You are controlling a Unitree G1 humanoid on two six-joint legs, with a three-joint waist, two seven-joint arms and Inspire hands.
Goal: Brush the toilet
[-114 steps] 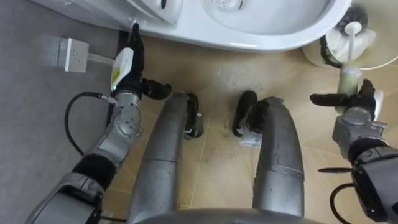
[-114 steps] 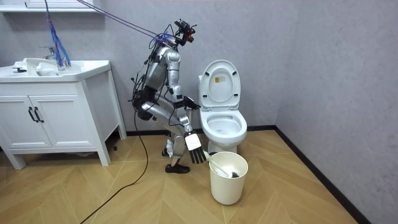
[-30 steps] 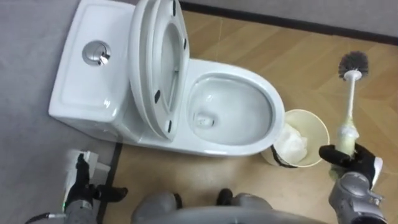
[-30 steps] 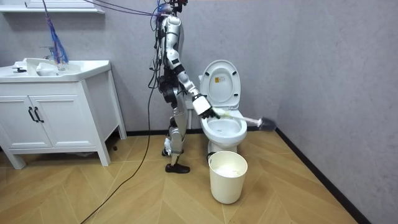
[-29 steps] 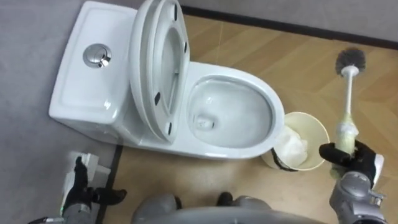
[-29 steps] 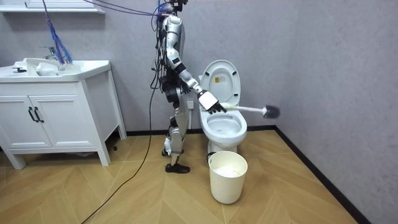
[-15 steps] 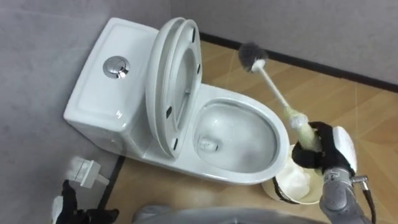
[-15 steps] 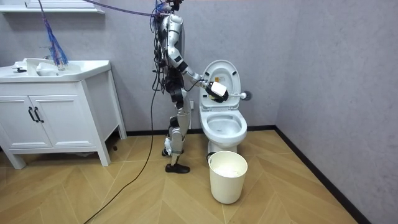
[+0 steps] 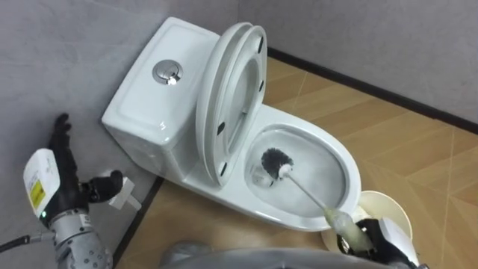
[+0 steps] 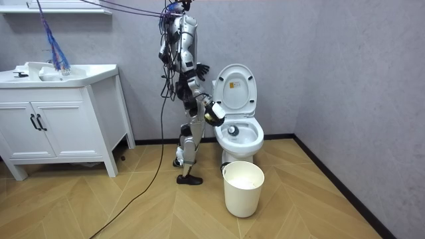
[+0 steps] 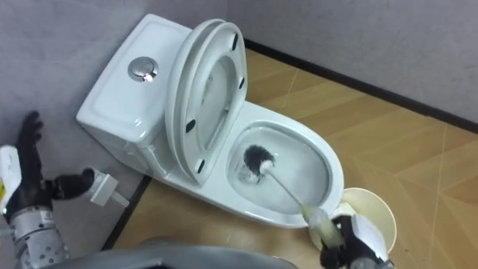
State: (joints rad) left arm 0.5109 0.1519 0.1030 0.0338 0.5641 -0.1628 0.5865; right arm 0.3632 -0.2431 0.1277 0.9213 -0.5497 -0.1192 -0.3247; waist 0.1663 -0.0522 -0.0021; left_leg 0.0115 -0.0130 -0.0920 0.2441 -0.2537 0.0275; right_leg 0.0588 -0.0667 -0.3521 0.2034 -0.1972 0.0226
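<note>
The white toilet (image 9: 168, 112) has its lid and seat (image 9: 231, 97) raised against the tank. A toilet brush slants down into the bowl (image 9: 340, 168), and its dark bristle head (image 9: 275, 161) rests near the bottom of the basin. Its pale handle (image 9: 332, 217) runs to the lower right, where my right hand (image 9: 382, 237) is shut on it. In the right eye view the brush head (image 11: 258, 158) and right hand (image 11: 351, 237) stand the same way. My left hand (image 9: 54, 175) is up at the left, fingers straight, holding nothing. I stand beside the toilet (image 10: 236, 109).
A cream waste bin (image 9: 388, 208) with white paper in it stands right by the bowl's front, below the brush handle; it is the bin (image 10: 243, 189) in the room view. A small white fitting (image 9: 123, 196) sits low by the grey wall. A vanity cabinet (image 10: 60, 123) stands farther off.
The brush has swung from above the bowl's back rim down into the bowl. My right hand dropped down and slightly left with it. My left hand rose at the left. The head camera shifted.
</note>
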